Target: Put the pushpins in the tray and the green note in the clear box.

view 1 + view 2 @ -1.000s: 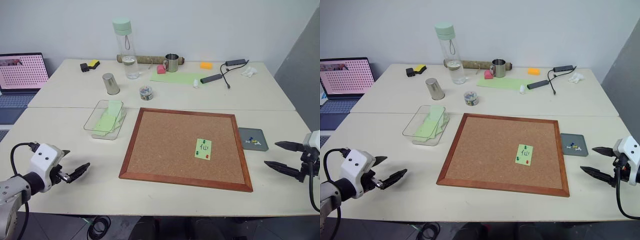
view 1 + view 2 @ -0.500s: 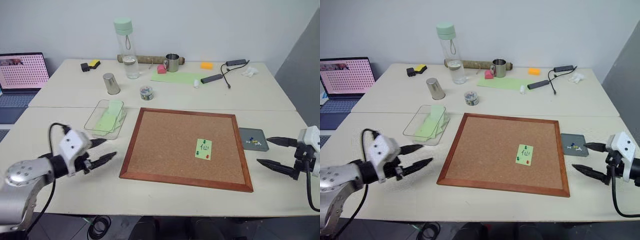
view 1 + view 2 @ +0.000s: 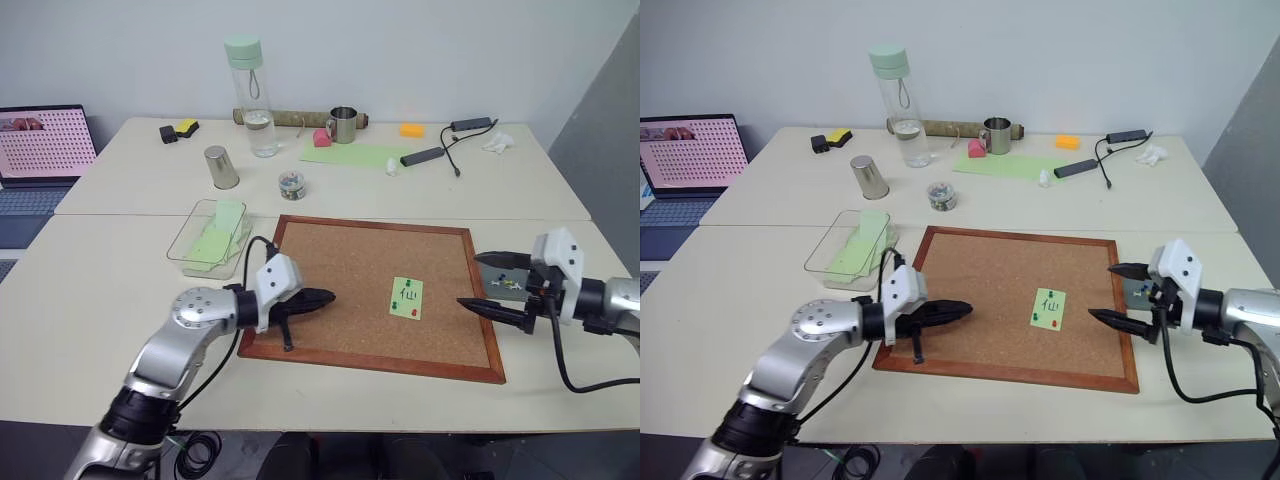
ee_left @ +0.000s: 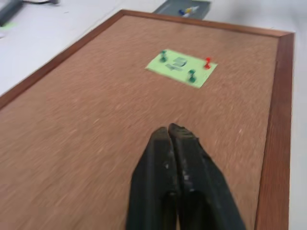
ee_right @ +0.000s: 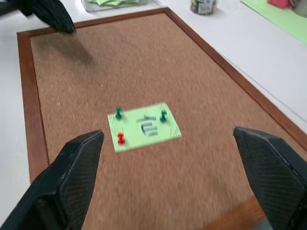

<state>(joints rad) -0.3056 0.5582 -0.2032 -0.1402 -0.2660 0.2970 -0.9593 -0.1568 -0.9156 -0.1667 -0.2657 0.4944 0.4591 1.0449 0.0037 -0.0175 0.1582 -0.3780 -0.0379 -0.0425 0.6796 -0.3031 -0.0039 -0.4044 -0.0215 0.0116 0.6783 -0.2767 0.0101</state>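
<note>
Pale tabletops (image 3: 130, 290) filled the room's foreground beneath a plain grey wall, two tables pushed together with a seam running across. At their centre lay the cork board (image 3: 340, 290), wood-framed, the largest object in reach. At ten o'clock from the board sat the clear box (image 3: 210, 238), already holding unmarked green notes, so placed that the left arm could probably reach it. At three o'clock, just beside the board's frame, rested the tray (image 3: 1147, 287), dark grey, with a few pins in it, handy to the right arm.

On the board's right half the green note (image 3: 407, 298) stayed fixed flat by the pushpins (image 4: 207, 63); the wrist views showed two green heads and one red one at its edges, which was why the paper did not curl or slip. None had yet been pulled, so the task seemed near its start.

From nine o'clock the left gripper (image 4: 177, 135) moved well above the cork, fingers pressed together on nothing and aimed at the note, perhaps to pin the paper down. From three o'clock the right gripper (image 3: 490, 283) hovered over the board's edge with fingers spread wide, likely readied to pluck a pin.
</note>
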